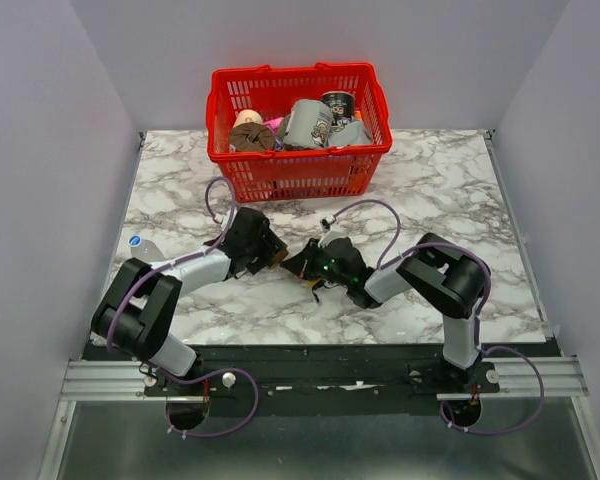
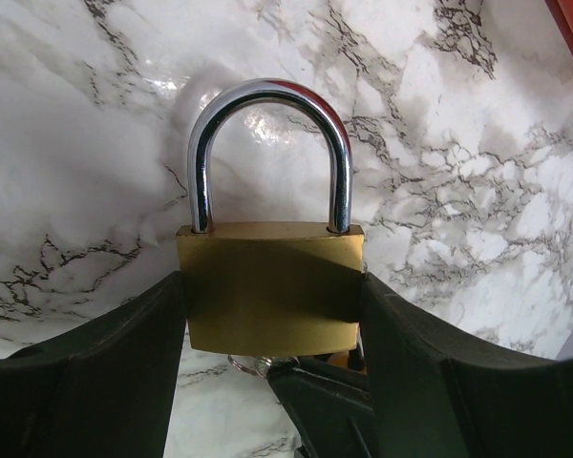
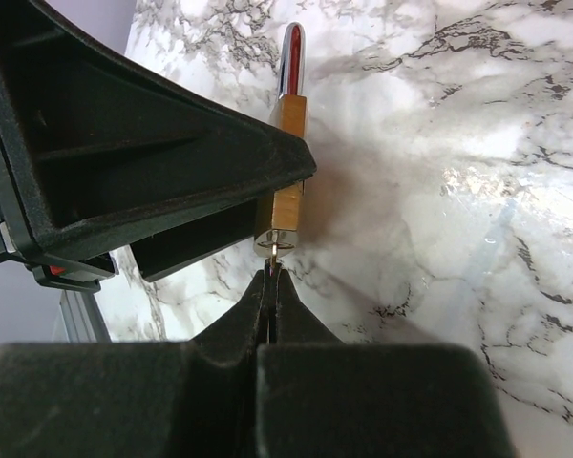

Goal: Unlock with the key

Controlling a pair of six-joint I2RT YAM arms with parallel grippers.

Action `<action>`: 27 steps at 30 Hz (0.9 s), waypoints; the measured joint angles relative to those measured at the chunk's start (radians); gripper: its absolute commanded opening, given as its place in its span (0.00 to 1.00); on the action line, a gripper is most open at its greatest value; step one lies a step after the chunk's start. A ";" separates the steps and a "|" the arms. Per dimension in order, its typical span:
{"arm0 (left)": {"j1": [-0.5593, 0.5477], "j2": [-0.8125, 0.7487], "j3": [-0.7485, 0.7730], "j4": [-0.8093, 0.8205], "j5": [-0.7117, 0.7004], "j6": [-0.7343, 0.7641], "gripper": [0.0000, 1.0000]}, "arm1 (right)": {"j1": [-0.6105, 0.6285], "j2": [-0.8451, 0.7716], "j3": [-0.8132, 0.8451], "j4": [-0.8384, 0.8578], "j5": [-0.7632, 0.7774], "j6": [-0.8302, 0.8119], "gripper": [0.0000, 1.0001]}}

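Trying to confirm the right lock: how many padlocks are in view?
1. The brass padlock is clamped in the left gripper, the right gripper pinching the key at its bottom end. More may be hidden in the red basket.

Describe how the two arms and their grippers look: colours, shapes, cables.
Both the left arm and right arm have bulky black joints linked by light grey segments. A thin purple cable loops along each one. The left gripper and right gripper are black, with broad wedge-shaped matte fingers. Small green lights glow on the right wrist.
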 measured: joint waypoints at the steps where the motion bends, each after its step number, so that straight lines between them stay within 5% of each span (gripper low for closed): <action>1: 0.000 -0.003 -0.006 0.011 0.005 0.000 0.00 | -0.002 0.000 -0.005 0.008 -0.003 0.003 0.01; 27: -0.032 -0.117 -0.055 0.124 0.105 0.077 0.00 | -0.067 -0.076 -0.167 0.220 -0.089 0.204 0.01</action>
